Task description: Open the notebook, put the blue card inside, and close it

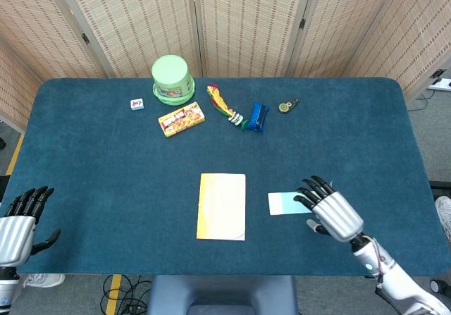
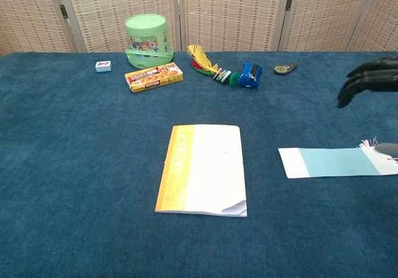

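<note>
The notebook lies closed in the middle of the blue table, its orange spine strip to the left. The blue card lies flat just right of it, with a small tassel at its right end. My right hand hovers above the card's right part, fingers spread, holding nothing, and hides that end in the head view. My left hand rests off the table's near left corner, fingers apart and empty; the chest view does not show it.
Along the back stand a green lidded tub, a small white tile, an orange snack box, a colourful feathered toy, a blue clip-like object and a small dark tape measure. Woven screens close the back.
</note>
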